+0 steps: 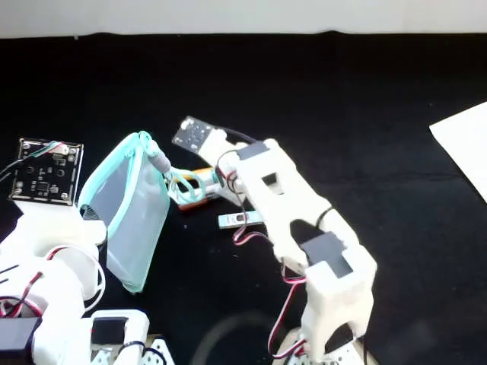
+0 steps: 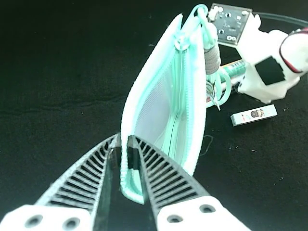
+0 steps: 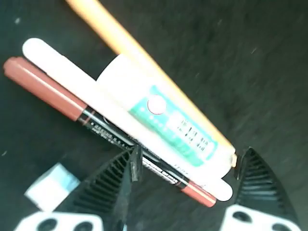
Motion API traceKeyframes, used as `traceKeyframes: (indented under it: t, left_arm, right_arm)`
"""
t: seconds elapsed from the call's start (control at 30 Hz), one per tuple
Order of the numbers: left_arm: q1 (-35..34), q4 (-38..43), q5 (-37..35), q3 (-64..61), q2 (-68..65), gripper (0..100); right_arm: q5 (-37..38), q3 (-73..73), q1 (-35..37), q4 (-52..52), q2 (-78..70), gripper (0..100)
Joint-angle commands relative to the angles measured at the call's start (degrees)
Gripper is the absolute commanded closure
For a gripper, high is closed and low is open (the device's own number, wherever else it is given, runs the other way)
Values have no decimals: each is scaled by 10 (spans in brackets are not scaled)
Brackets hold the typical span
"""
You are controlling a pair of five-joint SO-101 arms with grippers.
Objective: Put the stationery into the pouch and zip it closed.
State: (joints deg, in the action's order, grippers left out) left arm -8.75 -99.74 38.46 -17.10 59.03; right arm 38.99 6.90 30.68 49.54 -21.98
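Two arms at a black table [image 1: 342, 91]. The pouch [image 1: 125, 220], pale mesh with teal trim, is raised off the table and hangs slanted. The left gripper [image 2: 123, 144] is pressed together on the teal edge at one end of it. The zip slider [image 2: 182, 41] sits at the opposite end, and the zip edges between the two ends appear parted. Just beside the slider end of the pouch hang teal loops [image 2: 221, 84] of the pouch's cord strap, with a grey wrapped piece [image 2: 211, 57] above them. Just beyond these, on the side away from the pouch, the right gripper [image 3: 190, 154] stands spread over a bundle lying on the table. The bundle consists of an orange pencil [image 3: 120, 43], a white pen [image 3: 72, 72], a brown pen [image 3: 43, 86] and a white tube [image 3: 159, 120]. The bundle lies between the jaws; whether either jaw touches it cannot be told. The tube carries a green label with a round red mark and rows of print, and the brown pen has a black section with fine lettering; neither text is legible. An eraser [image 2: 253, 114] in a printed sleeve lies near the bundle, apart from the pouch. A white sheet of paper [image 1: 464, 144] lies well apart from the pouch.
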Motion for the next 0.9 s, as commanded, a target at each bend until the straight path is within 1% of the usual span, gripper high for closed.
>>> traceKeyframes:
  t: [0.0,0.07,0.2,0.27,0.3,0.47,0.67,0.87]
  left_arm:
    - [-8,-11,-8,-33,-9,994]
    - [-11,-11,-8,-33,-9,994]
    - [-11,-11,-8,-32,-9,994]
    - [-11,-11,-8,-32,-9,994]
    - [-11,-11,-8,-32,-9,994]
    - [-10,-11,-8,-36,-9,994]
    - [-10,-10,-8,-36,-9,994]
    - [-7,-9,-8,-36,-9,994]
  right_arm:
    - [56,-47,-3,-5,-53,701]
    - [82,-61,4,24,-81,769]
    - [95,-97,8,65,-123,993]
    - [94,-112,5,87,-131,977]
    - [89,-118,1,97,-130,990]
    - [2,-186,-28,132,-128,991]
    - [-114,-313,-69,218,-128,991]
    - [-185,-457,-79,323,-127,991]
